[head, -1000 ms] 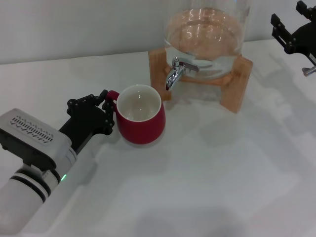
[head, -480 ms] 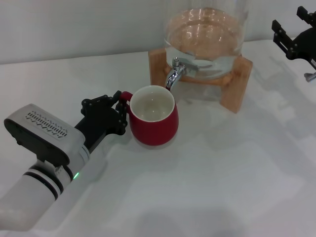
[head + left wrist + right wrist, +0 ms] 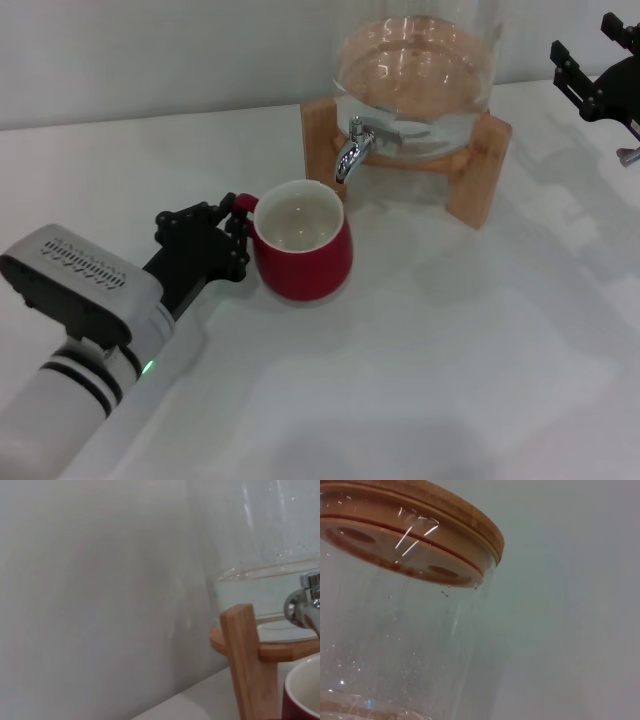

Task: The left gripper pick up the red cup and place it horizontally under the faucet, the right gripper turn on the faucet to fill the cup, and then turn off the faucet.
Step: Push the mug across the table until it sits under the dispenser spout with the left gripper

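Note:
The red cup (image 3: 302, 252) stands upright with its white inside empty, just in front of and slightly left of the faucet (image 3: 350, 152); its rim sits below the spout. My left gripper (image 3: 240, 225) is shut on the cup's small handle from the left. In the left wrist view the cup's rim (image 3: 304, 692) and the faucet (image 3: 306, 605) show at one edge. My right gripper (image 3: 598, 72) hangs open and empty at the far right, well away from the faucet's lever.
The glass jar (image 3: 415, 70) holds water and rests on a wooden stand (image 3: 482, 180) at the back of the white table (image 3: 450, 340). The right wrist view shows the jar's wooden lid (image 3: 445, 525) close by. A wall rises behind.
My left gripper carried the cup right, toward the faucet, then drew it slightly back left and lower. The right gripper has barely moved.

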You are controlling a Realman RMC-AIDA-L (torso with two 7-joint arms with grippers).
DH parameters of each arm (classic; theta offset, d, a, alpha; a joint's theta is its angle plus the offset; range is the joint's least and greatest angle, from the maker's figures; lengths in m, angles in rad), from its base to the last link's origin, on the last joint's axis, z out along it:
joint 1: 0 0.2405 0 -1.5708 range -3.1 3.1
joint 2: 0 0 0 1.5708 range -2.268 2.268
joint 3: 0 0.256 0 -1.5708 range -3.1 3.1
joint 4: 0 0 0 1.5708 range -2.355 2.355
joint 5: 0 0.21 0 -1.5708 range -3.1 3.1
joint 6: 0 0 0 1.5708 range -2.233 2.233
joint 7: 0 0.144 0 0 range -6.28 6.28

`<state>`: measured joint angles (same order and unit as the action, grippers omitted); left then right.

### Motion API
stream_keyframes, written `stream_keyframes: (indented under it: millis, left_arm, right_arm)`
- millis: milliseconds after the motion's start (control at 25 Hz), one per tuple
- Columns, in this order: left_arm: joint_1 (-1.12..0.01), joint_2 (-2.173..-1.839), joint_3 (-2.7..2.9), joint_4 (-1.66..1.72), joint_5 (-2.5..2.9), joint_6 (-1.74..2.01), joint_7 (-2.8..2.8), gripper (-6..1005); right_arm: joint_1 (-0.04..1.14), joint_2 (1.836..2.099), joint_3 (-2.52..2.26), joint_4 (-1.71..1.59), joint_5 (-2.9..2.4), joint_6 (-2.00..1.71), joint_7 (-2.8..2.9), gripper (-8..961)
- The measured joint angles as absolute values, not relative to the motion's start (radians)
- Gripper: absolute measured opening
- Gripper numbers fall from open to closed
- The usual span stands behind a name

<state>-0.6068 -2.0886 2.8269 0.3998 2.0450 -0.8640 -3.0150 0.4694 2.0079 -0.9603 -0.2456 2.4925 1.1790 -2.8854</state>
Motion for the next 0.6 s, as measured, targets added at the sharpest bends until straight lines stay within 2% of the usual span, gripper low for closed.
stream_keyframes:
  millis: [600]
  left_arm:
    - [-0.604,-2.088,2.82,0.358,2.045,-0.858,-3.014,120]
  right_arm:
    - [0.474,2.01,-0.962,-0.245,2.493,1.181,-2.885,663]
